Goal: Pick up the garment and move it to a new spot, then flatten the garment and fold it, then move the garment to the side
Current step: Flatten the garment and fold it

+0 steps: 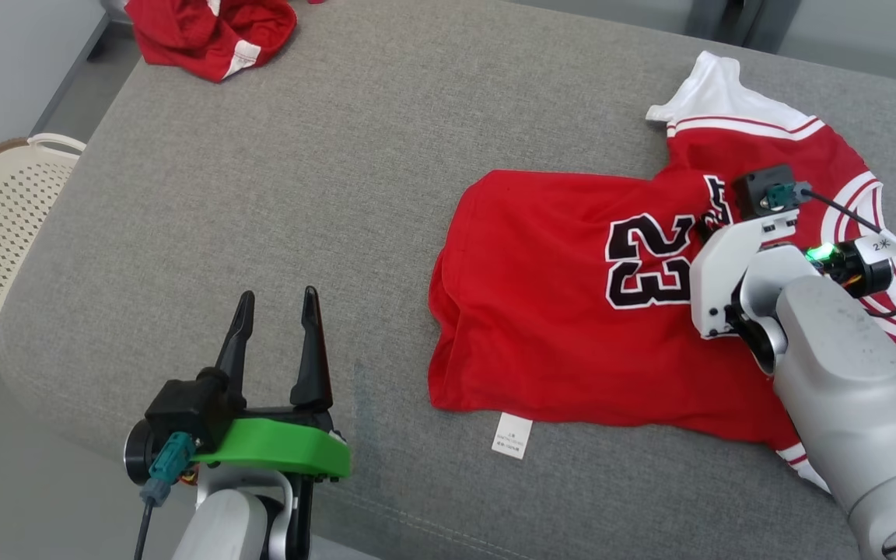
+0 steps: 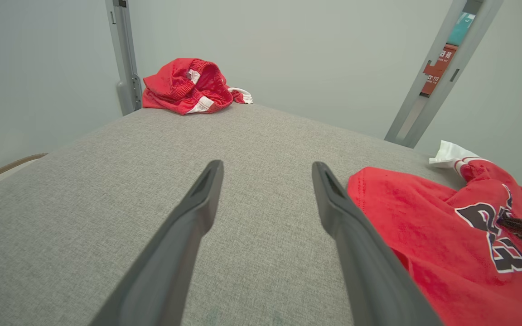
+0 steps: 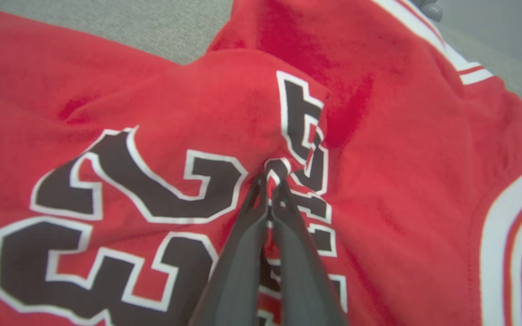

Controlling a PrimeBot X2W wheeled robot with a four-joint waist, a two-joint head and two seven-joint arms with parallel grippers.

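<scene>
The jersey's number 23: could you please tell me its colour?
On the red jersey, number 23 is black, outlined white; clearest in the head view.

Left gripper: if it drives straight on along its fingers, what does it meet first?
Likely nothing but the bare grey cushion: the left gripper points across it, between the crumpled red garment on its left and the jersey on its right. Its height above the fabric is unclear.

Left pincer (image 1: 278,295): two long, dark, tapering fingers (image 1: 312,342) on a black block (image 1: 183,404), with a green bracket (image 1: 285,449) and a teal connector (image 1: 169,459) trailing a dark cable (image 1: 141,529). Right forearm (image 1: 852,389): pale grey shell, white wrist housing (image 1: 720,272), green indicator light (image 1: 820,252), and a black lead carrying a white tag (image 1: 880,245).
</scene>
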